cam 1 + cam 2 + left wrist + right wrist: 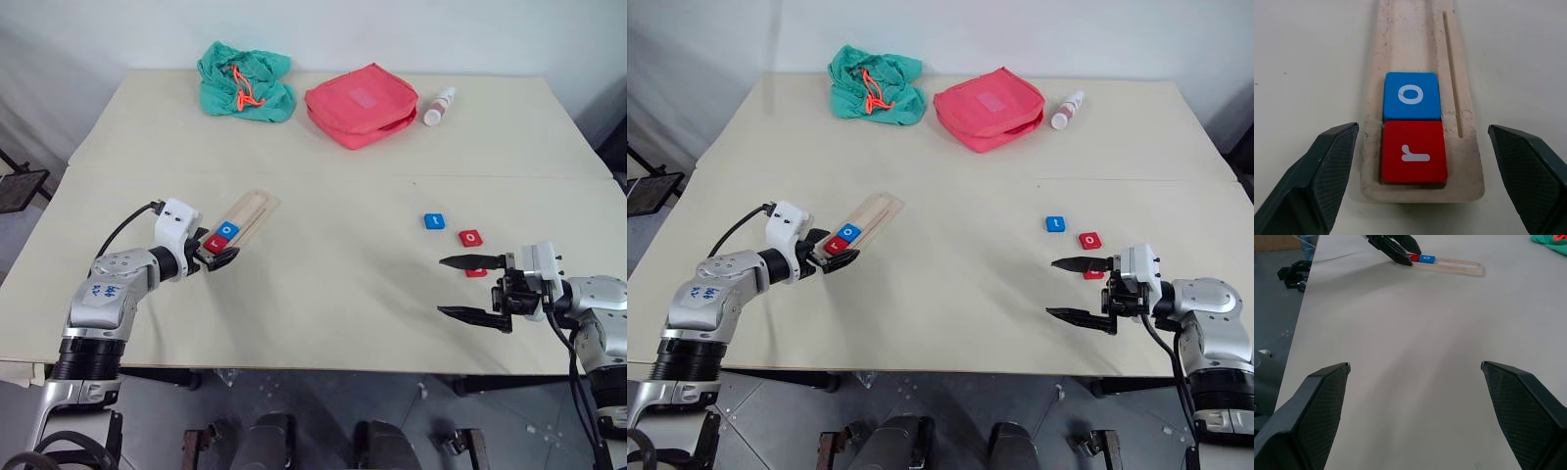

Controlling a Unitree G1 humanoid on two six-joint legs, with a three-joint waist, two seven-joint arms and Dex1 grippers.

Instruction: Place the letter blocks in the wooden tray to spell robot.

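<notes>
Left gripper, jaws apart, straddles the wooden tray's near end, red r block lying untouched between them.

Wide bare table between grippers: free passage across middle. Left gripper blocks near end of wooden tray; tray's far half open. Right gripper, fingers spread, crowds red tile. Blue t tile, red o tile reachable. Far edge cluttered: green cloth, red pouch, bottle.
</notes>
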